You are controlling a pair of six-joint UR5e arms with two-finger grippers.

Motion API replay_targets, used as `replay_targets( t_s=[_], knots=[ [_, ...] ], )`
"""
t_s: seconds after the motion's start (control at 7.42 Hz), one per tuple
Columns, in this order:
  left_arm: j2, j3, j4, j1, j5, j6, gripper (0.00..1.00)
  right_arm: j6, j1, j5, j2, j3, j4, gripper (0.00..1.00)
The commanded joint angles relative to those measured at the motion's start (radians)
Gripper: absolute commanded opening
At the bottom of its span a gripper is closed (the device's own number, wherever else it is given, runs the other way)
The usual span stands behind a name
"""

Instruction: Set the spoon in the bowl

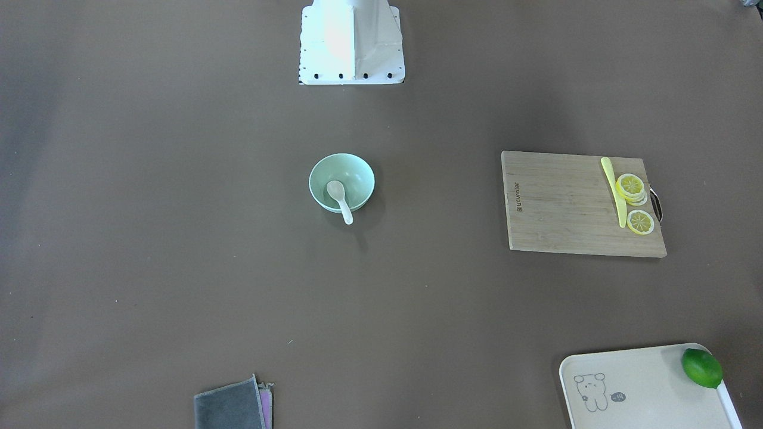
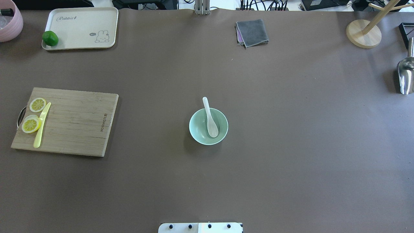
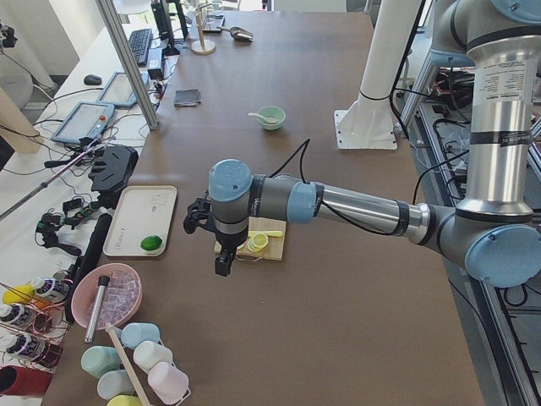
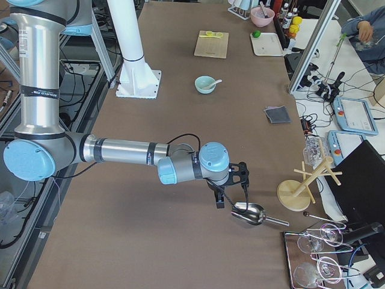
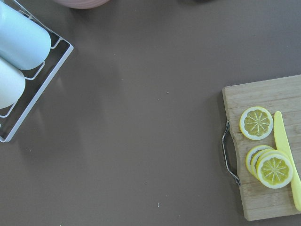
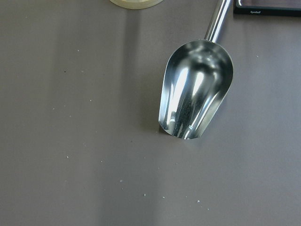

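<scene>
The white spoon lies in the mint-green bowl at the table's middle, scoop inside and handle resting over the rim. Both also show in the overhead view: spoon, bowl. Neither gripper is near them. The left gripper hangs over the table's left end beside the cutting board. The right gripper hangs over the right end beside a metal scoop. Both show only in the side views, so I cannot tell whether they are open or shut.
A wooden cutting board carries lemon slices and a pale-yellow knife. A cream tray holds a lime. A grey cloth, a wooden stand and a pink bowl sit along the far side.
</scene>
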Motion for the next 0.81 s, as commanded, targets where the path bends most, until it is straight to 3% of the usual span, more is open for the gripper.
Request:
replay_targets(
  t_s=[0.0,0.67],
  knots=[
    [0.000,0.000,0.001,-0.015,0.003,0.002,0.98,-0.012,0.005,0.018,0.005,-0.001,-0.021,1.00],
    [0.003,-0.013,0.001,-0.015,0.003,0.000,0.98,-0.013,0.011,0.073,0.025,0.012,-0.065,1.00]
  ],
)
